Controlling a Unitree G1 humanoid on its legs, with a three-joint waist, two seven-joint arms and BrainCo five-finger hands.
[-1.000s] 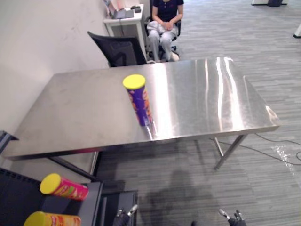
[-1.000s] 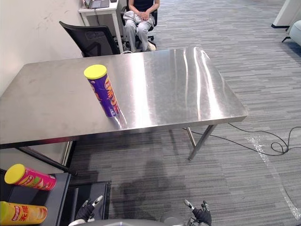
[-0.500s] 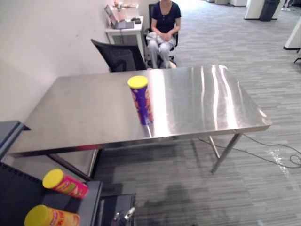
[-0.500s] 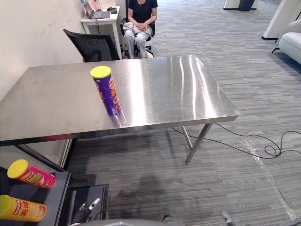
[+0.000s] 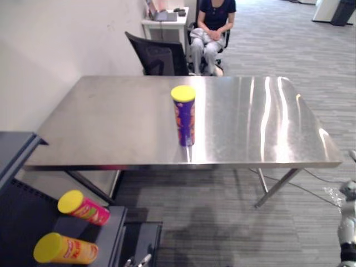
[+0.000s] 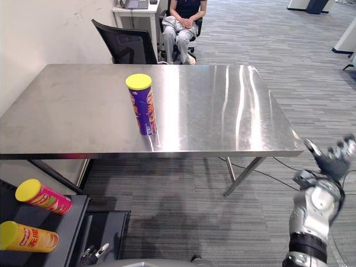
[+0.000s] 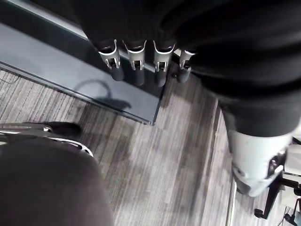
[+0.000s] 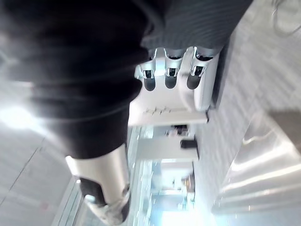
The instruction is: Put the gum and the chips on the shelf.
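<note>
A purple chips can (image 5: 184, 115) with a yellow lid stands upright near the front edge of the steel table (image 5: 111, 122). A pink can (image 5: 83, 207) and an orange can (image 5: 65, 249), both yellow-lidded, stand upright on the dark shelf (image 5: 22, 219) at the lower left. My right hand (image 6: 328, 161) is raised beyond the table's right front corner, well away from the purple can, with its fingers (image 8: 169, 77) straight and holding nothing. My left hand (image 6: 93, 255) hangs low beside the shelf, its fingers (image 7: 136, 61) relaxed and empty.
A black office chair (image 5: 158, 55) stands behind the table, with a person (image 5: 214, 22) seated farther back next to a small white desk (image 5: 167, 19). A wall runs along the left. Grey carpet lies in front and to the right of the table.
The camera has shifted, so the whole scene sits differently. My right hand has risen from down near the floor to table height at the right. The cans have not moved.
</note>
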